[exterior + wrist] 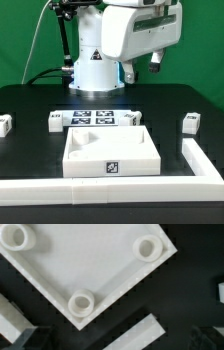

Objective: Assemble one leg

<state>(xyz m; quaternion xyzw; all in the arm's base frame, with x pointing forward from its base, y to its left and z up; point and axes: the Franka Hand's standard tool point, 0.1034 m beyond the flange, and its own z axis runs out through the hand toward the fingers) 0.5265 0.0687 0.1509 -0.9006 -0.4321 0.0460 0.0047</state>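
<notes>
The white square panel lies in the middle of the black table, with round corner sockets facing up in the wrist view. Several small white legs with tags stand around it: one at the exterior view's far left, one beside the marker board, one to its right and one at the far right. My gripper hangs high above the table near the panel's right side, open and empty. In the wrist view its dark fingertips show only dimly, in the bottom corners.
The marker board lies flat behind the panel. A white L-shaped rail runs along the table's front and right side; a piece of it shows in the wrist view. The robot base stands at the back.
</notes>
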